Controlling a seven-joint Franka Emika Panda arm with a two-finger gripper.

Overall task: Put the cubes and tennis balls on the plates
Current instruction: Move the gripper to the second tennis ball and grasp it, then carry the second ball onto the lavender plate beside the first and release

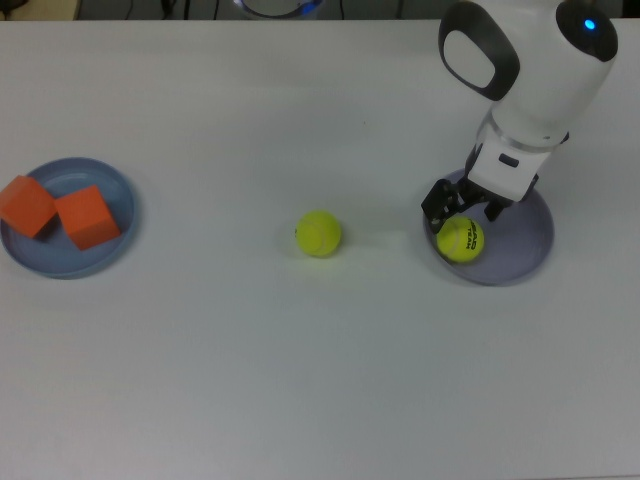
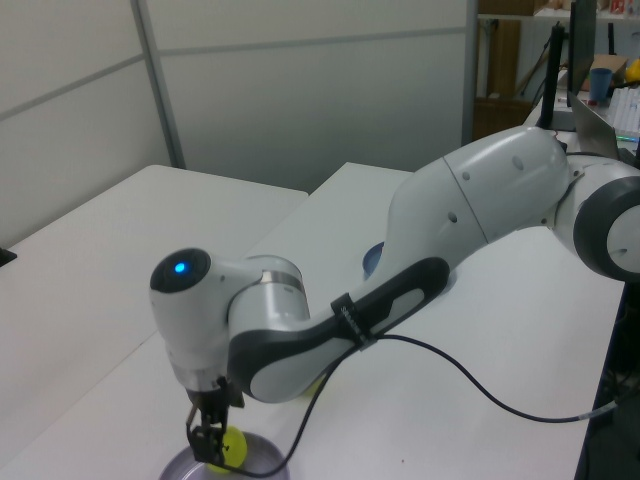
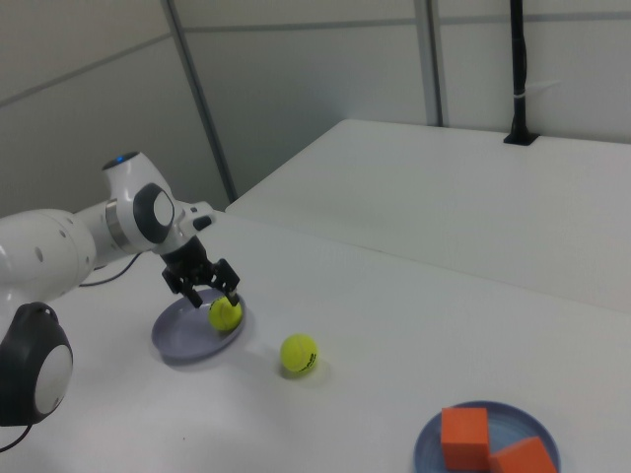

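A lettered tennis ball [image 1: 460,240] [image 3: 225,313] [image 2: 228,447] lies in the pale lavender plate [image 1: 525,245] [image 3: 177,340], near the rim that faces the table's middle. My gripper [image 1: 463,208] [image 3: 209,288] [image 2: 205,440] hovers just over it, open, with the ball free below the fingers. A second tennis ball [image 1: 319,233] [image 3: 299,354] rests on the bare table between the plates. Both orange cubes [image 1: 27,205] [image 1: 87,216] [image 3: 463,437] sit side by side in the light blue plate [image 1: 75,260] [image 3: 508,416] at the top view's left.
The white arm [image 2: 470,200] stretches across the table in the left view and hides most of the blue plate [image 2: 372,262] there. A black cable [image 2: 480,375] trails over the table from the arm.
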